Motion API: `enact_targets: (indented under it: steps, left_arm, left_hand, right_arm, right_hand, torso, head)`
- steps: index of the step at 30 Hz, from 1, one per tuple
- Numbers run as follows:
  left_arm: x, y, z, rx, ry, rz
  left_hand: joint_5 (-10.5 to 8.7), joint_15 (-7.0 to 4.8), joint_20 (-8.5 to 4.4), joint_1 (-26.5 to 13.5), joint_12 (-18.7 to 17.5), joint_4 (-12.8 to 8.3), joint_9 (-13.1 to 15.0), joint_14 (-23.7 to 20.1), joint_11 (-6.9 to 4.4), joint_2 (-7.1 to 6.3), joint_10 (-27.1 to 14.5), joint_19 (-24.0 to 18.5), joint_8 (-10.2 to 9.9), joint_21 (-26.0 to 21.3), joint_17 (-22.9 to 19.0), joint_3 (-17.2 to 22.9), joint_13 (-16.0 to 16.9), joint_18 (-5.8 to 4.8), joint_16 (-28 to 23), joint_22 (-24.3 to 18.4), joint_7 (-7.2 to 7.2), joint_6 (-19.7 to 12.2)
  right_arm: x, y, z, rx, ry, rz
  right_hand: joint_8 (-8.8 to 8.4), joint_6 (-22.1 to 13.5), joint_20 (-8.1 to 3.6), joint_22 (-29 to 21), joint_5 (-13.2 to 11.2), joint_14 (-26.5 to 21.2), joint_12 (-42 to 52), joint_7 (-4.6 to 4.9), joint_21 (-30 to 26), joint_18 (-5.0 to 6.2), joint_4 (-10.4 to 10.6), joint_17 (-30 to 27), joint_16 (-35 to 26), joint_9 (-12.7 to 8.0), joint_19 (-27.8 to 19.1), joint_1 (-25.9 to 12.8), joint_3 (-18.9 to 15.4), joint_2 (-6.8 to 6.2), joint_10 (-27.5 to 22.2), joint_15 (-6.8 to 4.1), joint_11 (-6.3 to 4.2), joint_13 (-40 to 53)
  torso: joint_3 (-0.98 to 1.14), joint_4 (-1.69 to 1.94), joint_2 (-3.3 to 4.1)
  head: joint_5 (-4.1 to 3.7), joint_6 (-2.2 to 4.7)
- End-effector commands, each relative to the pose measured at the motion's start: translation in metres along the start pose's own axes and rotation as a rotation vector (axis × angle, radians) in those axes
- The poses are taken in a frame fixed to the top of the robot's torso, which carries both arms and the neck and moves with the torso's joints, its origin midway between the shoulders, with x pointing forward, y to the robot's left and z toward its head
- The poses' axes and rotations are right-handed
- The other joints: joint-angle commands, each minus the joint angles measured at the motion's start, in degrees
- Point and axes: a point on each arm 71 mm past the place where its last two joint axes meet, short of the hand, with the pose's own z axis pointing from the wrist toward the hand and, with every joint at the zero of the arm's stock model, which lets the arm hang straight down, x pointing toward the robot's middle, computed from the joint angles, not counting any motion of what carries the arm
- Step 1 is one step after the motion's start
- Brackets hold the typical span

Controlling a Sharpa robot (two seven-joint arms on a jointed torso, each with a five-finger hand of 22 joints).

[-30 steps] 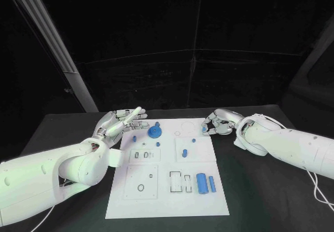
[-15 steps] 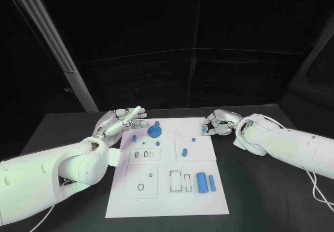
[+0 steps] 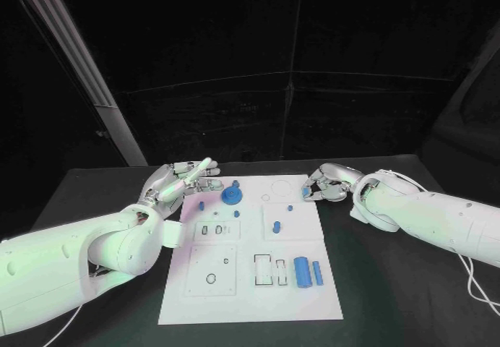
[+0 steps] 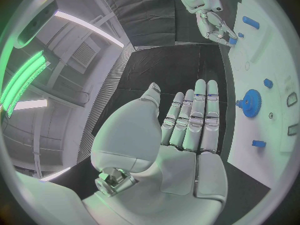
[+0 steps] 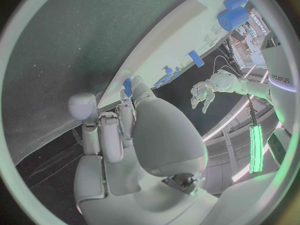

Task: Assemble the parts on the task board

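left hand (image 3: 179, 181): fingers spread, holding nothing, at task board (image 3: 250, 303) far-left corner
right hand (image 3: 324, 185): pinching small blue part (image 3: 306, 193) at far-right edge

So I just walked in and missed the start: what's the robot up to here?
It is assembling small blue parts on the white task board. The right hand is at the board's far right corner, fingers curled around a small blue part at the edge. The left hand hovers open by the far left edge, holding nothing. A blue gear sits near the far end, and two blue cylinders lie on the near right.
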Motion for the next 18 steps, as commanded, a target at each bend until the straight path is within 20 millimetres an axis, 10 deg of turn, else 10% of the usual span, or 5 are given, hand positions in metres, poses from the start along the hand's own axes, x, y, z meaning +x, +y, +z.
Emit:
enact_targets:
  steps: [1, 18]
  left_arm:
    - [0.002, -0.001, 0.000, 0.007, 0.014, -0.004]
    - [0.000, -0.002, -0.002, 0.008, 0.008, -0.002]
  left_hand:
    - [0.09, -0.15, -0.01, 0.4, -0.3, -0.3, 0.0, 0.4, -0.16, 0.26, 0.3, 0.5, -0.3, -0.4, 0.0, -0.1, 0.0, 0.80, -0.3, -0.1, 0.06, 0.4]
    - [0.09, -0.17, -0.02, 0.5, -0.4, -0.4, 0.0, 0.5, -0.20, 0.38, 0.5, 0.5, -0.3, -0.4, 0.1, -0.2, 0.0, 0.80, -0.4, -0.1, -0.01, 0.5]
  right_arm:
    - [-0.003, 0.002, 0.001, -0.016, -0.034, -0.010]
    - [-0.009, 0.050, -0.005, -0.039, -0.145, 0.032]
  right_hand:
    - [0.61, 1.2, -0.57, 0.4, -0.5, 5.4, 0.5, -0.42, 0.6, -0.40, -0.3, 12.0, 0.3, 0.2, 0.1, 0.4, 1.3, 1.80, 1.2, -0.58, -1.65, -5.8]
    - [0.96, 2.8, -1.08, 0.8, 0.6, 5.5, 0.8, -1.08, 0.8, -0.48, -0.5, 12.2, 0.4, 0.3, 0.3, -1.4, 3.7, 1.32, 1.6, -1.08, -2.21, -5.5]
  torso:
    - [-0.04, 0.00, -0.04]
    - [-0.23, 0.04, -0.21]
  head:
    - [-0.08, 0.06]
    - [0.03, 0.30]
